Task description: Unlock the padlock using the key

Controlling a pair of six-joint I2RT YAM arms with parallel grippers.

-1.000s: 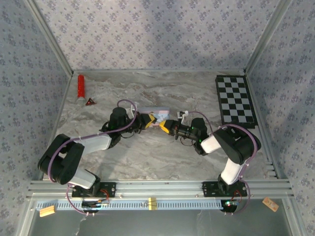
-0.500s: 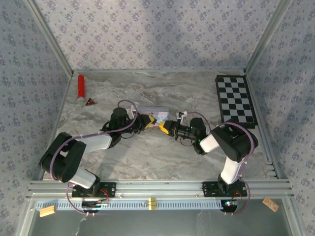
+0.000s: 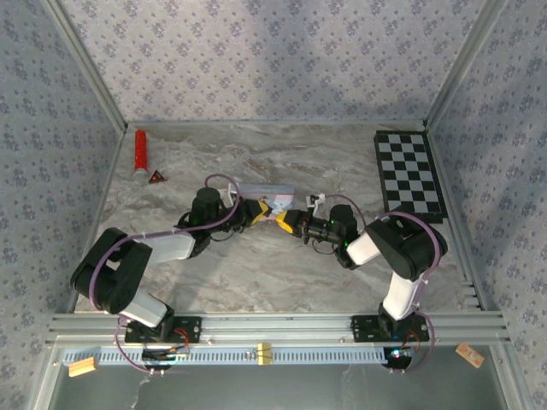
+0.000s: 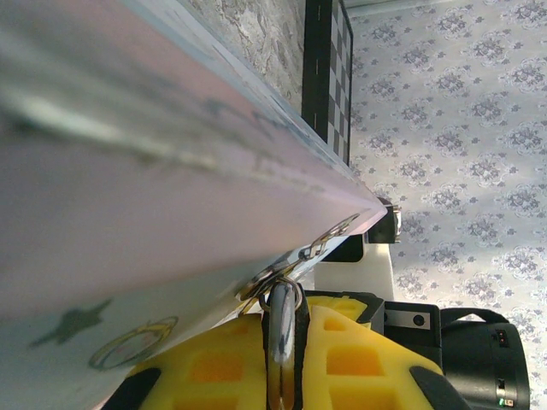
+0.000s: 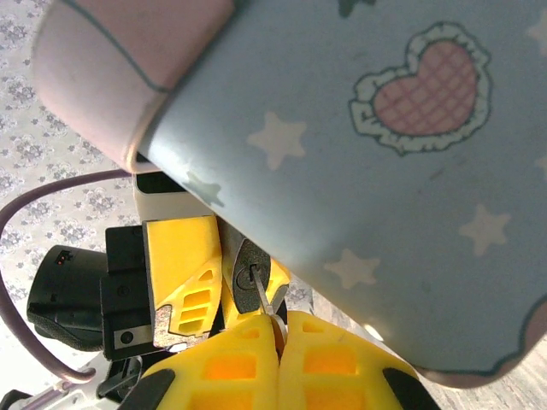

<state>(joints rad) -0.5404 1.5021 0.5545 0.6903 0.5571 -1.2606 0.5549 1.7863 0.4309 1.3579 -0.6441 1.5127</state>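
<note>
Beside the pastel tin (image 3: 267, 193), both grippers meet at mid-table. My left gripper (image 3: 255, 211) is shut on the small dark padlock (image 4: 284, 335), and its shackle passes through the tin's metal hasp ring (image 4: 295, 260). In the left wrist view the left gripper (image 4: 290, 313) clamps the lock between yellow fingers. My right gripper (image 3: 287, 221) (image 5: 279, 325) is shut on the thin metal key (image 5: 261, 290). The key's tip sits in the keyhole on the padlock's dark end face (image 5: 243, 292). The left gripper's yellow fingers (image 5: 175, 256) show behind the lock.
The tin (image 5: 385, 154) (image 4: 154, 171) looms close over both wrist cameras. A checkerboard (image 3: 408, 174) lies at the right back. A red cylinder (image 3: 139, 150) and a small red triangle (image 3: 156, 177) lie at the left back. Patterned walls enclose the table.
The right gripper has stayed at the padlock. Both grippers keep their hold and the left arm stays put.
</note>
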